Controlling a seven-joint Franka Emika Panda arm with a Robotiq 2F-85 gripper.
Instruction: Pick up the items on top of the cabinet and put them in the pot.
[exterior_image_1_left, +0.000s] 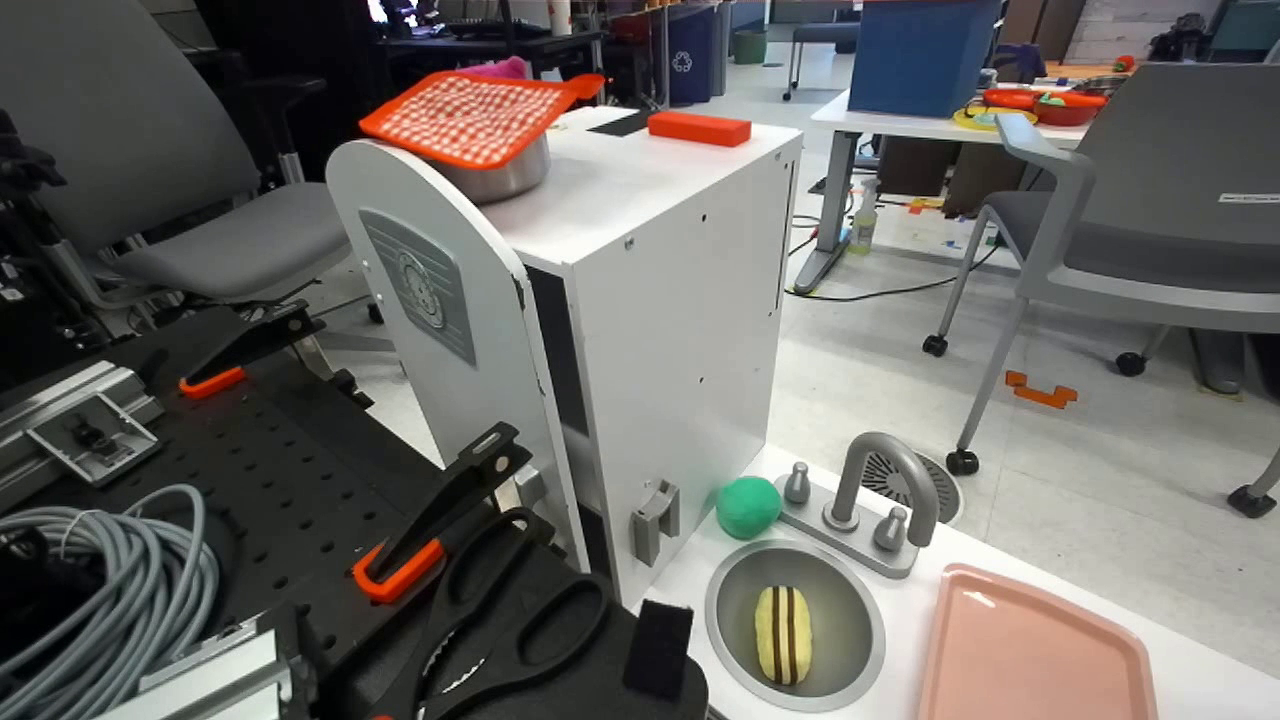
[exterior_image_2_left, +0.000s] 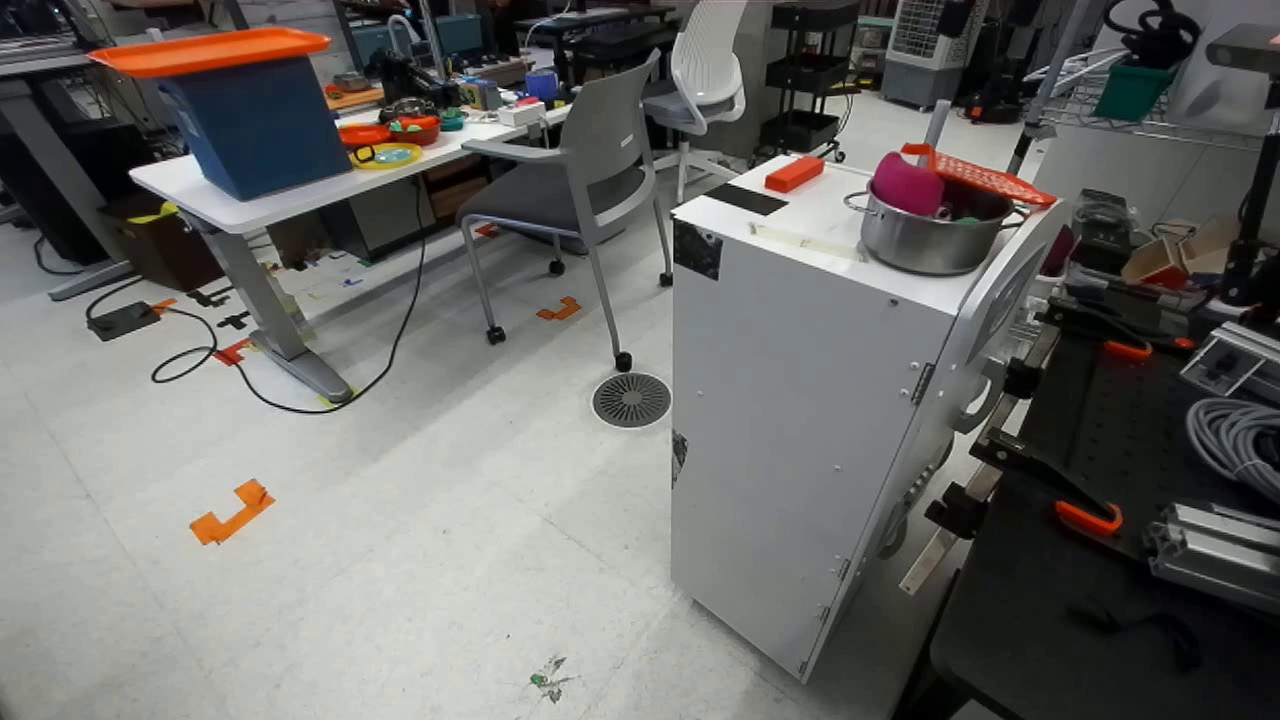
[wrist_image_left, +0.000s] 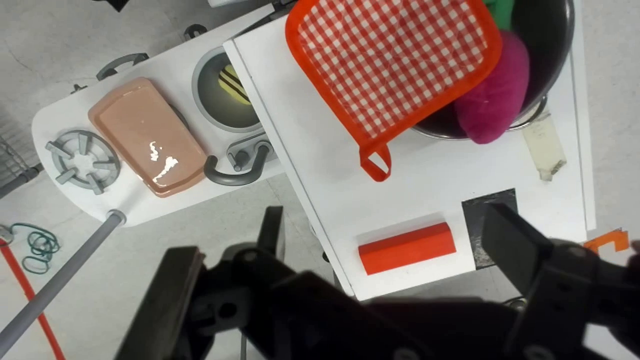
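Hand (wrist_image_left: 385, 217) spread wide, nothing gripped; red block (wrist_image_left: 407, 249) seen through its gap in the wrist view, near the edge of the cabinet (exterior_image_1_left: 680, 330) opposite the emblem panel (exterior_image_1_left: 490, 390). Risk: potholder (wrist_image_left: 395, 65) lies slanted across the pot (exterior_image_2_left: 930, 240), not inside; a drag could slide it off over the panel edge. Magenta lump (wrist_image_left: 495, 95) straddles the rim; a nudge might tip it out. Both lie beyond the block, toward that panel, well apart from the hand; green piece (wrist_image_left: 500, 12) in the pot, partly hidden.
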